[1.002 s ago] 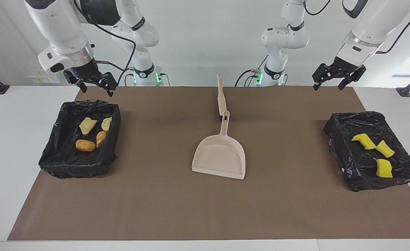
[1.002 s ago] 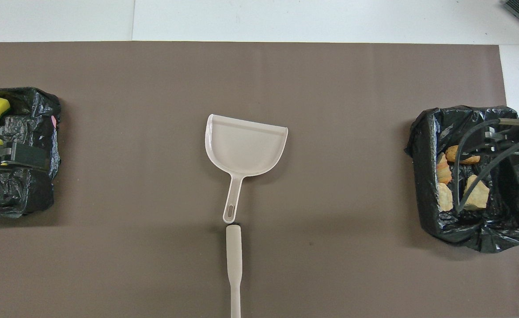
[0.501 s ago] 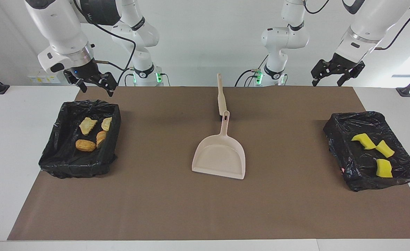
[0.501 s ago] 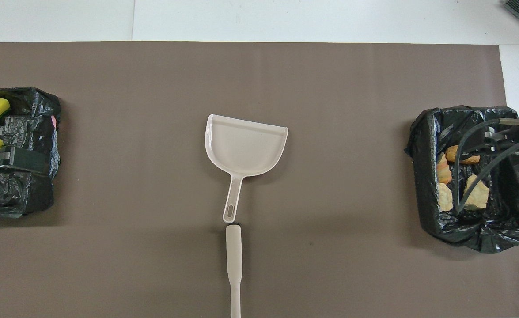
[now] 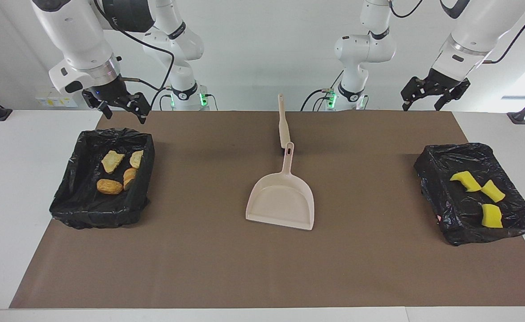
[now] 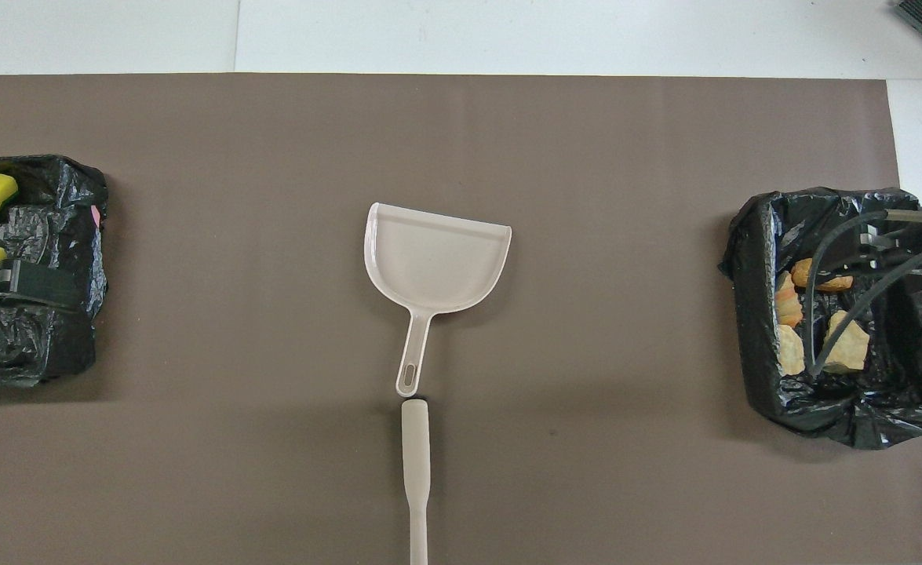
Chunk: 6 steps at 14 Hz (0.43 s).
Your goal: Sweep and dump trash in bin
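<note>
Both tools [image 5: 115, 107] [image 5: 432, 95] wide open, empty

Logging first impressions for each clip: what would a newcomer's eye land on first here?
Probably the beige dustpan alone mid-mat, with a beige brush just nearer the robots. Next, two black-lined bins: yellow sponge pieces fill the one at the left arm's end, tan bread chunks the one at the right arm's end.
</note>
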Tool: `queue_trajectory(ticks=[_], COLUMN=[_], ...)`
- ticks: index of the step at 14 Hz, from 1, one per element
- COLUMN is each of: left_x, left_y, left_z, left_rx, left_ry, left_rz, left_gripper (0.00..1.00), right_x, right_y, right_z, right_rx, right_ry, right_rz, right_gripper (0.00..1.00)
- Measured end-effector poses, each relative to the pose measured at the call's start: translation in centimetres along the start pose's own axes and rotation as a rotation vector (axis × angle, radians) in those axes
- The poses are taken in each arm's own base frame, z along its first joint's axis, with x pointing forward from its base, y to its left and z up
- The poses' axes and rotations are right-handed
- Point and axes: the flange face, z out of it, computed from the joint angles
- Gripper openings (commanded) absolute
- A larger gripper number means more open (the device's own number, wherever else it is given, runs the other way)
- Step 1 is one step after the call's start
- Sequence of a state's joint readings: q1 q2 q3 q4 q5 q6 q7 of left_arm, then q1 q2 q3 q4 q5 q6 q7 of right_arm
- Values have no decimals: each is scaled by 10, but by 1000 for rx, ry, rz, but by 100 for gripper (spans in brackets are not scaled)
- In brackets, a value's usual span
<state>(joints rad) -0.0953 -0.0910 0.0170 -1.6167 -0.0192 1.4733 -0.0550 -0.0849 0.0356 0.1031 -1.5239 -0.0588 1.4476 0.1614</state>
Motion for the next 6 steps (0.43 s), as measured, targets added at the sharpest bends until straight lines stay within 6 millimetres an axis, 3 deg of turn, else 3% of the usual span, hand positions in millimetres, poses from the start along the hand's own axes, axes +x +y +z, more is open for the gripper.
queue_trajectory(ticks=[6], left_x=[0], left_y=[-1], left_z=[0], left_rx=[1], left_ry=[-1], left_rz=[-1], left_gripper=[100], right_x=[-3], right_y=[-6], right_z=[-2], right_rx=[-2], right_ry=[-7], right_rz=[-11], right_gripper=[100])
